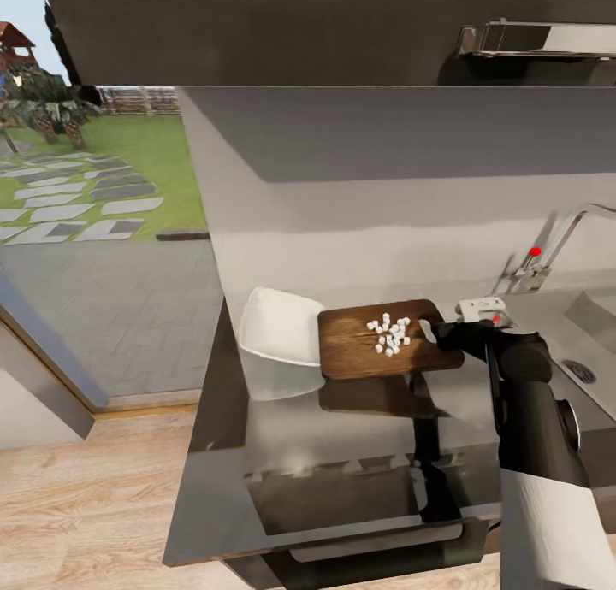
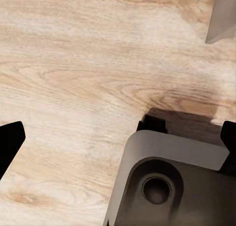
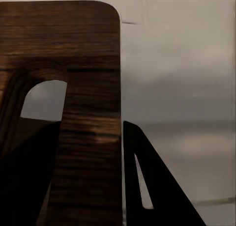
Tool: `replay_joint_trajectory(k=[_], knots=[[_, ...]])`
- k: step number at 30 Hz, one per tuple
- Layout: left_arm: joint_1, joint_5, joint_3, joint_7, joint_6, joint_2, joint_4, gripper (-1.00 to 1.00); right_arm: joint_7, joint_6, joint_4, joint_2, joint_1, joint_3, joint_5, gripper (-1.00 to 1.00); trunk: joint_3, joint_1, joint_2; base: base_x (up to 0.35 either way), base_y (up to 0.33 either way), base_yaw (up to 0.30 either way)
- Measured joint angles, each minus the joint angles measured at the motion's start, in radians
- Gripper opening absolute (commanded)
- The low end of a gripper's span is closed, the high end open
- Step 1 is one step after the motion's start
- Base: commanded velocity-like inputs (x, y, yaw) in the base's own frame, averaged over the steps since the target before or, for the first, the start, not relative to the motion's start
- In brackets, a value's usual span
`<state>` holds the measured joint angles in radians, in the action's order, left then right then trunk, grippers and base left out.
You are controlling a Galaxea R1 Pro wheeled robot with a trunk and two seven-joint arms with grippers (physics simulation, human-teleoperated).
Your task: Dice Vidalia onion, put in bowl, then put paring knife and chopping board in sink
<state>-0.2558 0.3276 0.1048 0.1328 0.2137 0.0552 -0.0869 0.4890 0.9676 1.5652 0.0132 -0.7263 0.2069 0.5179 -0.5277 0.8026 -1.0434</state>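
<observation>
The chopping board (image 1: 376, 351) is seen in the head view held up above the glossy grey bench (image 1: 359, 453), its left edge against the white bowl (image 1: 278, 329), which is tilted with its opening turned toward the board. A cluster of small white diced onion pieces (image 1: 390, 333) is scattered on the board's upper surface, around its middle. The right tool (image 1: 441, 331) is closed on the board's right end, at the handle slot; in the right wrist view the dark wood strip beside the oval slot (image 3: 44, 100) is gripped between the two black fingers (image 3: 147, 182), one on each side of it. The board (image 3: 83, 64) is raised off the surface (a dark reflection of it is shown on the bench below). The sink (image 1: 590, 351) is located to the right of the board, with its round drain (image 1: 580, 371) and the chrome faucet (image 1: 556, 248) with its red-tipped lever behind.

In the left wrist view the left tool (image 2: 120, 137) is held wide, its black fingertips (image 2: 10, 140) at opposite edges of the frame, nothing between them, above a light wooden floor (image 2: 88, 69) and a grey part of the robot's base (image 2: 167, 182).
</observation>
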Motion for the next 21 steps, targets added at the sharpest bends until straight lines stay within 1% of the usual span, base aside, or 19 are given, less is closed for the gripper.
replay_joint_trajectory(k=[3, 7, 8, 12, 21], knots=[[0.000, 0.000, 0.000, 0.000, 0.000, 0.000, 0.001, 1.00, -0.011, 0.001, 0.001, -0.004, -0.010, -0.007, 0.000, -1.00, 0.000, 0.000, 0.000, 0.000, 0.000, 0.000], [0.000, 0.000, 0.000, 0.000, 0.000, 0.000, 0.001, 1.00, -0.014, 0.012, 0.003, -0.008, -0.042, -0.011, -0.003, -1.00, 0.000, 0.000, 0.000, 0.000, 0.000, 0.000], [0.000, 0.000, 0.000, 0.000, 0.000, -0.001, 0.001, 1.00, -0.014, 0.013, 0.004, -0.009, -0.046, -0.017, -0.001, -1.00, 0.000, 0.000, 0.000, 0.000, 0.000, 0.000], [0.000, 0.000, 0.000, 0.000, 0.000, -0.001, 0.001, 1.00, -0.014, 0.015, 0.006, -0.011, -0.049, -0.036, -0.003, -1.00, 0.000, 0.000, 0.000, 0.000, 0.000, 0.000], [0.000, 0.000, 0.000, 0.000, 0.000, -0.002, 0.001, 1.00, -0.014, 0.016, 0.011, -0.012, -0.059, -0.042, -0.001, -1.00, 0.000, 0.000, 0.000, 0.000, 0.000, 0.000]])
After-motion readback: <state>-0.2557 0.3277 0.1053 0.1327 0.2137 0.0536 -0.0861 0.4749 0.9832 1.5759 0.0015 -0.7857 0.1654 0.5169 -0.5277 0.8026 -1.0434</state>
